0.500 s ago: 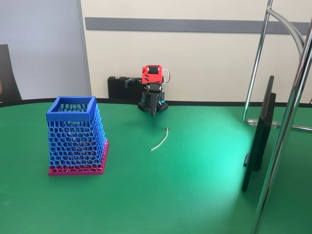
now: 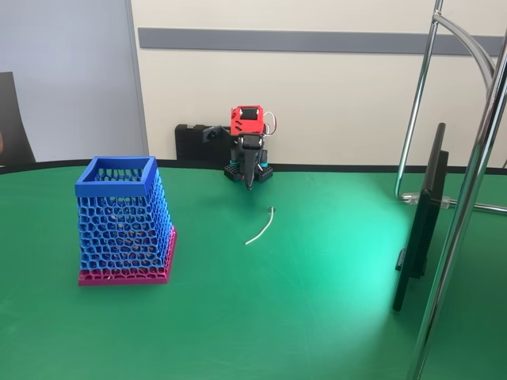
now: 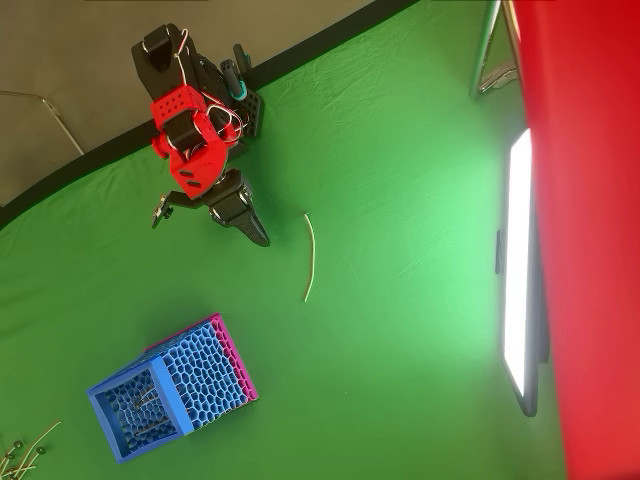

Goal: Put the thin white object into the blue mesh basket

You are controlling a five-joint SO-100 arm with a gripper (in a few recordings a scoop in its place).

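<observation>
Nothing has changed between half a second ago and now in the fixed view: arm, strip and basket all sit where they did, so your task has not started moving yet. Your gripper (image 2: 250, 180) hangs at the back of the table, upper middle of the fixed view, pointing down from the folded red and black arm (image 2: 247, 134); in the overhead view it (image 3: 258, 236) shows as a dark wedge narrowing to a point in the upper left, and its jaws look pressed together with nothing between them. The strip (image 2: 261, 227) lies flat on the green table (image 2: 317, 317), in front of the gripper and a little right of it in the fixed view, clear of it and untouched. From above the strip (image 3: 310, 257) runs nearly top to bottom with a slight bow, just right of the gripper tip. The basket (image 2: 119, 226) stands upright at the left of the fixed view, well apart from the strip; in the overhead view it (image 3: 160, 395) is in the lower left, its square mouth open, with a few thin pale pieces showing inside through the mesh. You have the whole pick ahead of you: I judge you need to open the jaws, come down across the strip's middle, and expect so flat and thin a thing to be hard to lift off the cloth. A dark screen (image 2: 424, 214) stands at the right, out of your path.
</observation>
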